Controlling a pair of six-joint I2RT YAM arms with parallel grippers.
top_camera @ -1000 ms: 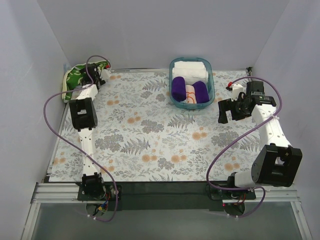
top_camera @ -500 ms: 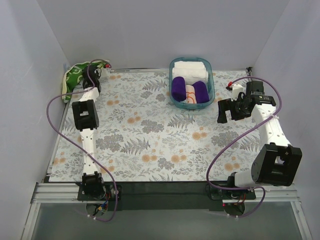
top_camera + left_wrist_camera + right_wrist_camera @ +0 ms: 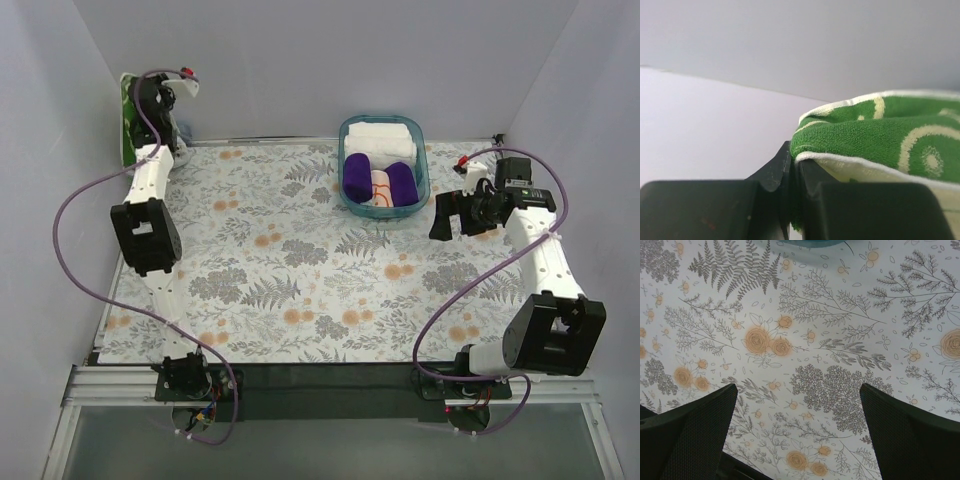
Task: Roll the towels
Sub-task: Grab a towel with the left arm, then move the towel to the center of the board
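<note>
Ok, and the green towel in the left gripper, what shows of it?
The green towel is terry-looking cloth, green with pale yellow swirls and a pale hem. A bunched fold is pinched in the shut left gripper. From above it hangs as a narrow strip in the far left corner, by the wall.

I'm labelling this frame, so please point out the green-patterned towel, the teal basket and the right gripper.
green-patterned towel [image 3: 865, 135], left wrist view, on the green terry fold.
teal basket [image 3: 425, 165], top view, on its right rim.
right gripper [image 3: 797, 390], right wrist view, midway between its open fingertips.
</note>
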